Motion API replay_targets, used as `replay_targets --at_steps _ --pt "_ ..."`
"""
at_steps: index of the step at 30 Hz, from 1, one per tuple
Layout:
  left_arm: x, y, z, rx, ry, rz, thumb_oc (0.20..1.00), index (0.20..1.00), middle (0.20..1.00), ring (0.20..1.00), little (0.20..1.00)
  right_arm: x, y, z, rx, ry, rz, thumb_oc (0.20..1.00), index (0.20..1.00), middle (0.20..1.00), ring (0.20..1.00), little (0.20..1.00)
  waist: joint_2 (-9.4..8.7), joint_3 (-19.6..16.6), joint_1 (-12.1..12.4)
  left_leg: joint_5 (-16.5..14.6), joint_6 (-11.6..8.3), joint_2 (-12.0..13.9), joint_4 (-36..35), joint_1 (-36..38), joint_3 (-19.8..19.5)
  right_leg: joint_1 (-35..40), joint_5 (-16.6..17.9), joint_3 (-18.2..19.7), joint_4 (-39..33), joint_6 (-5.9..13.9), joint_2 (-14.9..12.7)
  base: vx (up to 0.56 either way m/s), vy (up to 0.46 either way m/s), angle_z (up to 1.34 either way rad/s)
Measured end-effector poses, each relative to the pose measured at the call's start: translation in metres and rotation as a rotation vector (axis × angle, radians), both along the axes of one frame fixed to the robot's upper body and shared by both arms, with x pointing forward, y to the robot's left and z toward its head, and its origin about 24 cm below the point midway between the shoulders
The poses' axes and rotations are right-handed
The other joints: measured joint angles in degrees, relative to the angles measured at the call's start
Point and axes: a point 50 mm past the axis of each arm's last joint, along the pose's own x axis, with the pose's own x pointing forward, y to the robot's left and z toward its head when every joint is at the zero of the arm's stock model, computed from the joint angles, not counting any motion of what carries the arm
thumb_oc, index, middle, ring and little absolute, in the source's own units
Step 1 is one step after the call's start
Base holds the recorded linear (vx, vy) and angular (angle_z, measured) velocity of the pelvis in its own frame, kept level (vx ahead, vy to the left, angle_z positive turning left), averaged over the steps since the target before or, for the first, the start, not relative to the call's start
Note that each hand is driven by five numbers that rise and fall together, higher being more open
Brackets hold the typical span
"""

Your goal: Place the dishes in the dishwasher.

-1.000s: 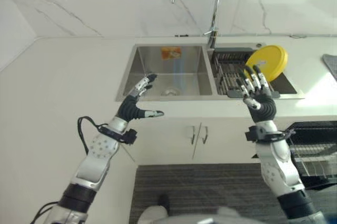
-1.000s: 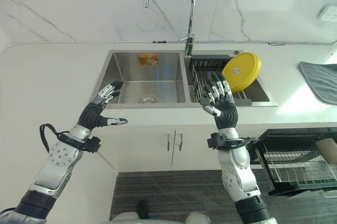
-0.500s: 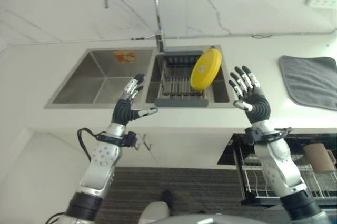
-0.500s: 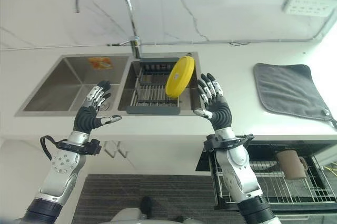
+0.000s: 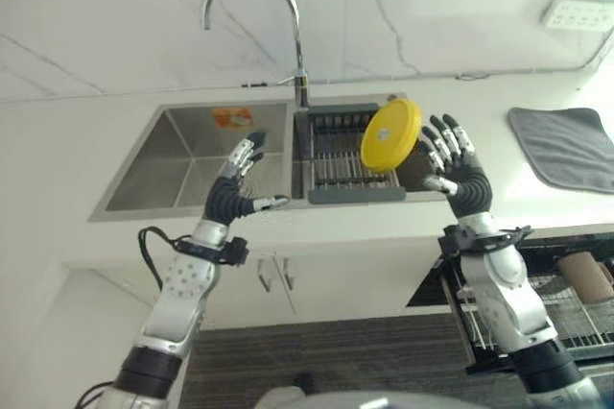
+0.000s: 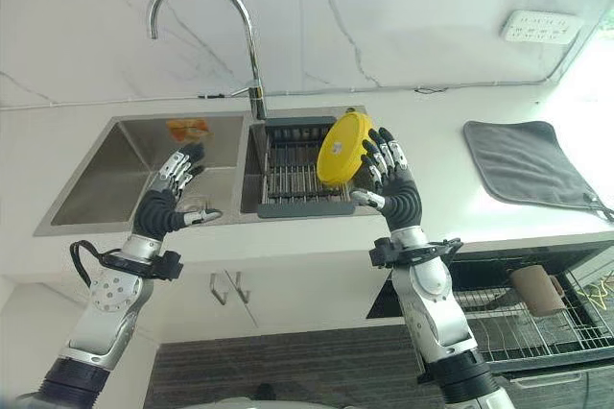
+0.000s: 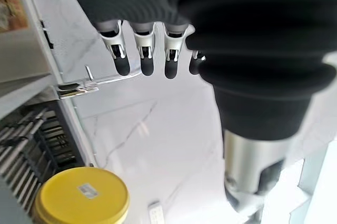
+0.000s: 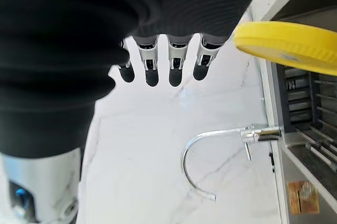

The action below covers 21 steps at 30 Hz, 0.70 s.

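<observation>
A yellow plate (image 5: 390,134) stands on edge in the dark dish rack (image 5: 338,157) set in the right sink basin. My right hand (image 5: 460,177) is raised just right of the plate, fingers straight and spread, holding nothing. Over the front edge of the left basin my left hand (image 5: 232,194) is held up, open and empty too. The plate (image 7: 81,201) appears in the left wrist view past the fingers (image 7: 143,50), and its rim (image 8: 287,47) lies beside the fingers (image 8: 176,61) in the right wrist view.
A curved chrome faucet (image 5: 255,17) rises behind the double steel sink (image 5: 190,155). A grey mat (image 6: 525,164) lies on the white counter at right. Below the counter at right, a pulled-out wire dishwasher rack (image 6: 537,318) holds a brown cup (image 6: 536,289).
The whole view has shifted, so the camera moved. My right hand now stands closer to the yellow plate. Both hands remain open and empty.
</observation>
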Motion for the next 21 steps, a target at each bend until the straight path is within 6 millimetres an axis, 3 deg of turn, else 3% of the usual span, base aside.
replay_targets --at_steps 3,5,7,9,11,13,15,18,21 --pt "0.003 -0.002 0.003 0.001 -0.005 -0.003 1.000 1.000 1.000 1.000 1.000 0.006 -0.005 0.002 0.013 0.004 -0.057 1.000 1.000 1.000 1.000 1.000 -0.21 -0.1 0.0 0.1 0.07 0.0 0.0 0.4 0.3 0.8 0.6 0.2 -1.7 0.02 0.2 0.04 -0.047 -0.06" --pt "0.003 -0.002 0.002 0.003 0.006 -0.001 1.000 1.000 1.000 1.000 1.000 0.015 -0.025 0.018 0.044 -0.040 -0.185 1.000 1.000 1.000 1.000 1.000 -0.25 -0.2 0.0 -0.1 -0.11 0.4 0.0 0.7 0.5 0.8 0.6 0.5 -1.7 -0.03 0.6 0.06 -0.036 -0.08" --pt "0.003 -0.002 0.001 0.005 0.010 -0.004 1.000 1.000 1.000 1.000 1.000 0.019 -0.031 0.009 0.049 0.004 -0.222 1.000 1.000 1.000 1.000 1.000 -0.30 -0.2 0.2 -0.1 -0.13 0.5 0.0 0.7 0.5 0.9 0.6 0.5 -1.7 -0.06 0.7 0.09 -0.045 -0.02" --pt "0.003 -0.003 0.001 0.010 0.012 -0.014 1.000 1.000 1.000 1.000 1.000 0.027 -0.044 -0.018 0.066 0.144 -0.294 1.000 1.000 1.000 1.000 1.000 -0.41 -0.3 0.8 -0.1 -0.13 0.4 0.0 0.7 0.5 1.3 0.6 0.5 -1.7 -0.06 0.6 0.09 -0.035 0.01" --pt "0.003 -0.002 0.001 0.014 0.014 -0.016 1.000 1.000 1.000 1.000 1.000 0.031 -0.042 -0.016 0.088 0.146 -0.292 1.000 1.000 1.000 1.000 1.000 -0.41 -0.3 1.5 -0.1 -0.11 0.4 -0.1 0.7 0.4 1.3 0.6 0.4 -1.7 -0.07 0.6 0.11 -0.053 0.01" --pt "0.006 -0.004 0.005 0.036 0.008 -0.041 1.000 1.000 1.000 1.000 1.000 0.053 -0.048 -0.010 0.101 0.173 -0.331 1.000 1.000 1.000 1.000 1.000 -0.49 -0.3 1.9 -0.1 -0.10 0.4 0.0 0.8 0.3 1.5 0.6 0.3 -1.7 -0.07 0.6 0.07 -0.042 0.05" --pt "0.007 -0.004 0.006 0.055 0.008 -0.058 1.000 1.000 1.000 1.000 1.000 0.058 -0.046 -0.009 0.115 0.191 -0.325 1.000 1.000 1.000 1.000 1.000 -0.53 -0.4 3.3 -0.1 -0.10 0.3 0.0 0.9 0.2 1.6 0.6 0.2 -1.7 -0.07 0.6 0.10 -0.054 0.04" --pt "0.009 -0.008 0.008 0.082 0.011 -0.100 1.000 1.000 1.000 1.000 1.000 0.075 -0.054 -0.024 0.111 0.311 -0.353 1.000 1.000 1.000 1.000 1.000 -0.61 -0.4 4.3 -0.1 -0.09 0.3 0.0 1.1 -0.1 1.9 0.6 0.0 -1.7 -0.08 0.6 0.07 -0.048 0.02" --pt "0.008 -0.007 0.008 0.099 0.017 -0.117 1.000 1.000 1.000 1.000 1.000 0.079 -0.055 -0.036 0.131 0.377 -0.345 1.000 1.000 1.000 1.000 1.000 -0.56 -0.4 5.1 -0.1 -0.07 0.2 0.0 1.0 -1.0 2.1 0.6 -0.4 -1.7 -0.09 0.6 0.07 -0.033 0.10"
